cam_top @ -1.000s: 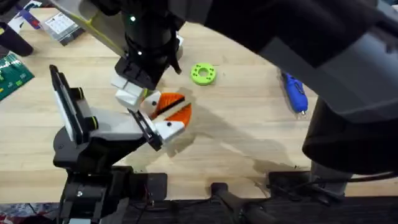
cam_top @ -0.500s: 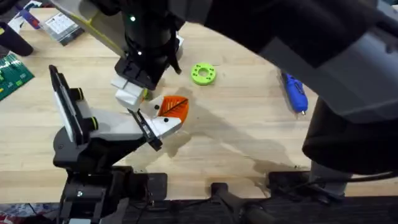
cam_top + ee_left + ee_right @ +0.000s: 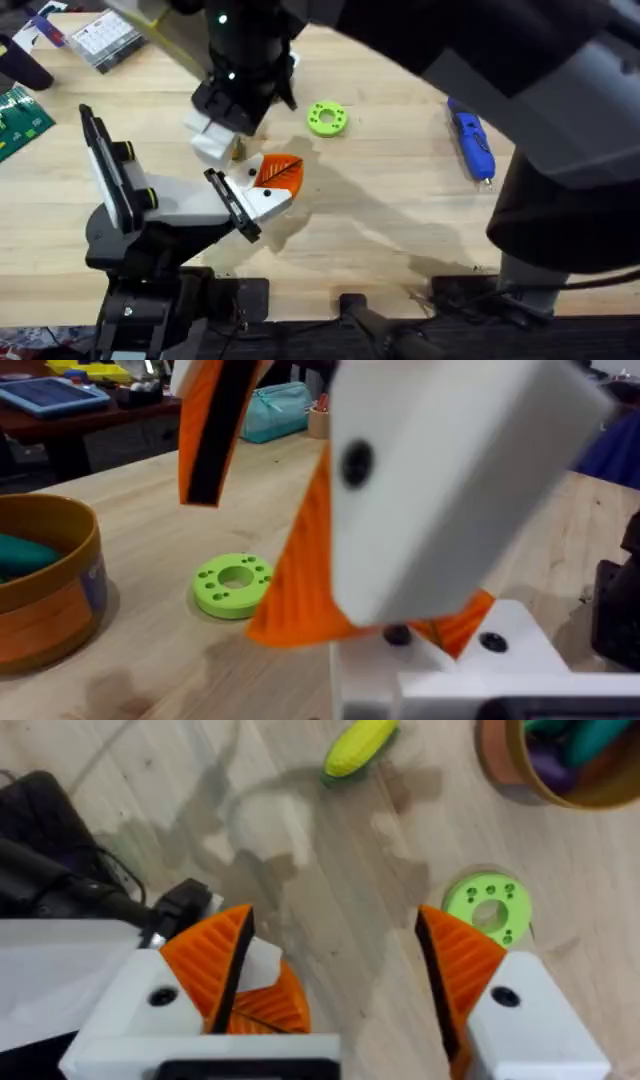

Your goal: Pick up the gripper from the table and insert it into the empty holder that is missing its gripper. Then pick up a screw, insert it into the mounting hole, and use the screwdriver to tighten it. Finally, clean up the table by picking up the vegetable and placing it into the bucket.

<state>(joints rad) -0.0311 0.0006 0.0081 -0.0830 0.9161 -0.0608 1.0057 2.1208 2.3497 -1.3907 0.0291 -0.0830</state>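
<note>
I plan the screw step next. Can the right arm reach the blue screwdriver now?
Probably yes: the screwdriver lies alone on bare table on the right arm's side, with nothing on or beside it.

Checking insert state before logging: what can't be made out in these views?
- Overhead: whether the gripper is fully seated in the holder; the joint is too small.
- Overhead: the bucket and vegetable sit under the dark arm.
- Left wrist: the right gripper's close finger blocks the holder's mounting hole.
</note>
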